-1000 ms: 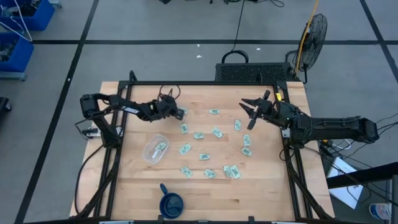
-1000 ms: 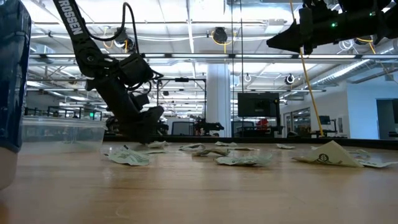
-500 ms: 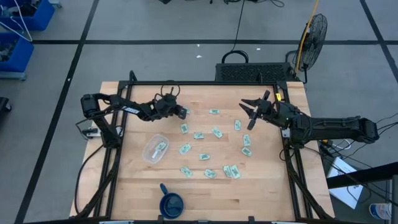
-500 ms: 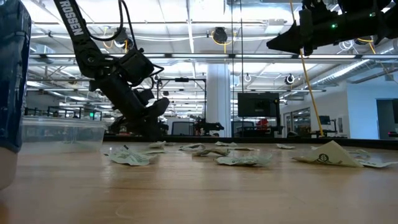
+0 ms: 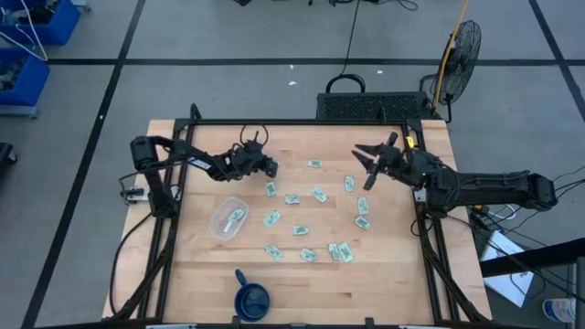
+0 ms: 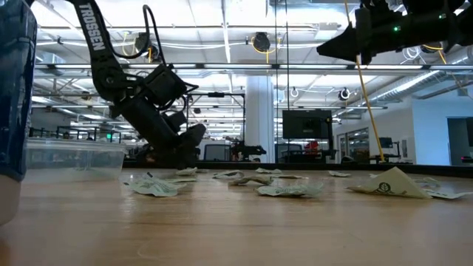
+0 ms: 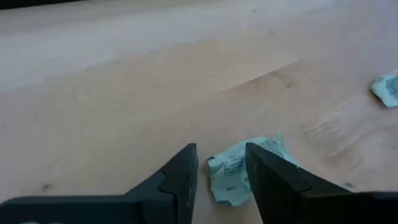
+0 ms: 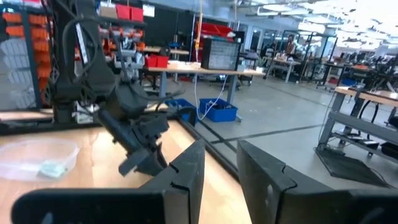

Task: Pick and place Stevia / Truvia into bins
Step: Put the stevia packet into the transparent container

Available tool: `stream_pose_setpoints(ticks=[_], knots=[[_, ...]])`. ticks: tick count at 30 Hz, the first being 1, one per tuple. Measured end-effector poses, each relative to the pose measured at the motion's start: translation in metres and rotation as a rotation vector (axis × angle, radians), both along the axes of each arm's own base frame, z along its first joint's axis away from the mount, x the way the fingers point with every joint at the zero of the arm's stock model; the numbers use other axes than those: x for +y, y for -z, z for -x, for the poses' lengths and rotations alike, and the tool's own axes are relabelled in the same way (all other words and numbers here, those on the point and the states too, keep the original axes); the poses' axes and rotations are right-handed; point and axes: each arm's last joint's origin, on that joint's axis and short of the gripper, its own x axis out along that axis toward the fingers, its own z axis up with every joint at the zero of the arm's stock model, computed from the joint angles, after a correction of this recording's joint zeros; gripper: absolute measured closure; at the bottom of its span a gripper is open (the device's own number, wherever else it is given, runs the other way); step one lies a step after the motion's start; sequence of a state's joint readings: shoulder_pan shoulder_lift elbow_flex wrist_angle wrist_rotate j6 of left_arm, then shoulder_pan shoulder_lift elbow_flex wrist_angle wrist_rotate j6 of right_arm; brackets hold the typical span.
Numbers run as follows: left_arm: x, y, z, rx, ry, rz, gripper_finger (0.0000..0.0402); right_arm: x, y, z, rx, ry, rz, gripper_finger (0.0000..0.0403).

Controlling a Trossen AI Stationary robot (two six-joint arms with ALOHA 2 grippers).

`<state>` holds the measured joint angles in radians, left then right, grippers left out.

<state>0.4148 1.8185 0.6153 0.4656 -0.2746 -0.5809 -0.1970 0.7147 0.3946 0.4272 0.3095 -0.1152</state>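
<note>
Overhead + table-level + wrist views of a wooden table (image 5: 384,265) w/ two arms.

Left gripper (image 5: 270,168): low over the far-left part of the table, tilted down. Wrist view shows its two fingers (image 7: 180,180) parted w/ a clear gap, nothing clamped. One crumpled sachet (image 7: 242,169) lies flat on the wood just ahead of the tips, partly behind one finger; whether it touches that finger cannot be told.

Right gripper (image 5: 367,163): raised above the far-right part of the table, well off the surface in the table-level view (image 6: 347,46). Fingers parted, nothing between them.

Other sachets (image 5: 292,199): scattered loose across the table's centre, from near the left gripper over toward the right side, a few nearer the front edge (image 5: 340,252).

Clear tub (image 5: 228,219): left-centre, nearer the front than the left gripper, apart from it; one sachet (image 5: 237,216) lies inside.

Dark blue cup (image 5: 252,298): at the front edge, handle pointing toward the tub.
</note>
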Motion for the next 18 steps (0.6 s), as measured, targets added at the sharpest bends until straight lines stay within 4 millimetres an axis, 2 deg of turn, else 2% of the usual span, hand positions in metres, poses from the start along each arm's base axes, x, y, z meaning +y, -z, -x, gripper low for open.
stream_pose_setpoints(ticks=[3, 9, 14, 18], knots=[[-0.001, 0.004, 0.001, 0.024, -0.005, 0.001, 0.0283, 0.000, -0.001, 0.000, -0.010, 0.000, 0.005, 0.0316], [-0.005, -0.004, 0.000, 0.039, 0.050, -0.030, 0.0382, 0.000, -0.001, 0.000, -0.005, 0.001, 0.010, 0.0316], [-0.007, -0.016, 0.001, 0.008, 0.097, -0.026, 0.0387, 0.000, 0.001, 0.000, 0.008, 0.001, 0.001, 0.0316], [-0.014, -0.044, 0.006, -0.042, 0.157, -0.006, 0.0395, 0.000, 0.002, 0.000, 0.022, 0.002, -0.002, 0.0316]])
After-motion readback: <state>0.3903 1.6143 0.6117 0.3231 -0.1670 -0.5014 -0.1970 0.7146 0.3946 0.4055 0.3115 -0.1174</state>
